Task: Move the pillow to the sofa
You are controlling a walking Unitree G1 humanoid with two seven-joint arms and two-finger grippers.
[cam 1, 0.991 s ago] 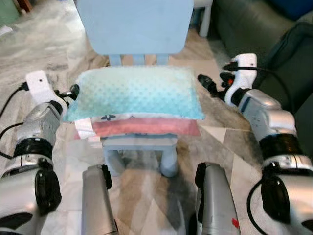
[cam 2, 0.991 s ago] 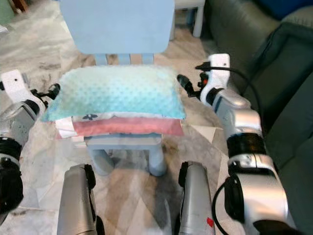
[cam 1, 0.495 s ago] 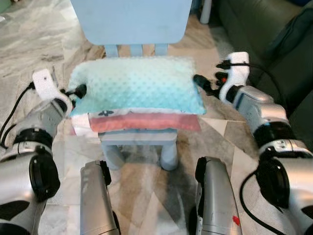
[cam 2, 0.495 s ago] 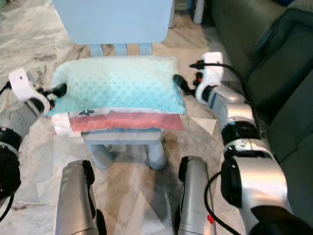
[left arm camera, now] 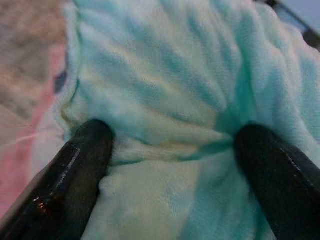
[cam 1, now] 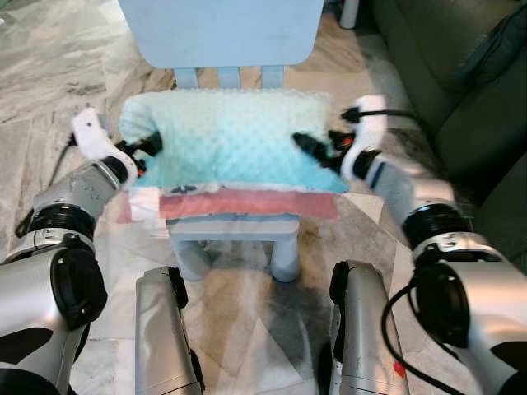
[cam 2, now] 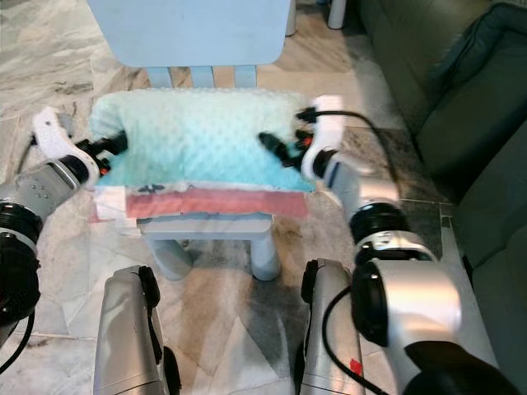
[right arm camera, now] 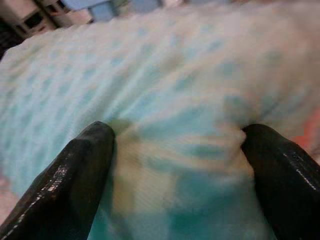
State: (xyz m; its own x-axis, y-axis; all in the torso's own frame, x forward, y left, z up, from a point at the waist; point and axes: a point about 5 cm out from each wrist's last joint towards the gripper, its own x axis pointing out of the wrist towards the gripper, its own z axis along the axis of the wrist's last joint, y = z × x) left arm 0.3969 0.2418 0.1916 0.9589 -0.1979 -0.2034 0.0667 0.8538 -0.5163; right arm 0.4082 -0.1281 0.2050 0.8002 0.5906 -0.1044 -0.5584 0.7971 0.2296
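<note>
A mint-green dotted pillow (cam 1: 230, 136) lies on top of a pink cushion (cam 1: 247, 206) on the seat of a small light-blue chair (cam 1: 222, 29). My left gripper (cam 1: 151, 146) presses into the pillow's left end. My right gripper (cam 1: 305, 144) digs into its right end, fingers lying over the top surface. In the left wrist view the two black fingers (left arm camera: 82, 165) stand wide apart with bunched green fabric (left arm camera: 170, 125) between them. The right wrist view shows the same: fingers (right arm camera: 75, 170) spread, pillow (right arm camera: 170, 130) bulging between. Both grippers are open.
A dark green sofa (cam 1: 461, 66) runs along the right side, close to my right arm. Marble floor (cam 1: 49, 74) lies to the left and under the chair. My own two legs (cam 1: 165, 329) stand just in front of the chair.
Both grippers have closed in from beside the pillow and now push into its two ends, denting it. The camera has tipped down a little.
</note>
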